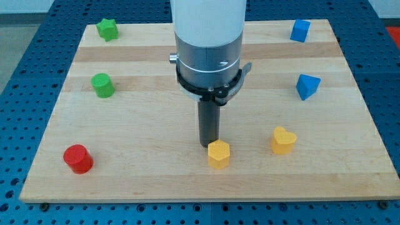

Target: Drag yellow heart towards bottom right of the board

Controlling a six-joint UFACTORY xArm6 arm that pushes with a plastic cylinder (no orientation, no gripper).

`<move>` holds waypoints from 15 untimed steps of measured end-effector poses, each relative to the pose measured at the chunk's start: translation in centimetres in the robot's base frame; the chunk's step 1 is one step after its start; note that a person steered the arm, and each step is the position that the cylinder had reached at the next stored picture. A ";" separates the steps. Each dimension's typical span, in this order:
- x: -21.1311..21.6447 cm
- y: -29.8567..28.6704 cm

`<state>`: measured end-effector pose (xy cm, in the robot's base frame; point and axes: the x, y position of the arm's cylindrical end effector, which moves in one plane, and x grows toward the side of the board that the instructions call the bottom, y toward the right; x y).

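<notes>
The yellow heart [283, 140] lies on the wooden board [150, 181] at the lower right of centre. My tip [209, 146] stands to the heart's left, about a hundred pixels away. It sits just at the upper left edge of a yellow hexagon block [219, 154], touching or nearly touching it. The arm's white and grey body rises above the tip to the view's top.
A red cylinder [78, 159] is at the lower left. A green cylinder [102, 85] and a green star [107, 29] are at the upper left. A blue cube [300, 30] and a blue triangular block [307, 85] are at the upper right.
</notes>
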<state>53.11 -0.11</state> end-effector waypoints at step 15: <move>-1.1 13.4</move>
<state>51.99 13.28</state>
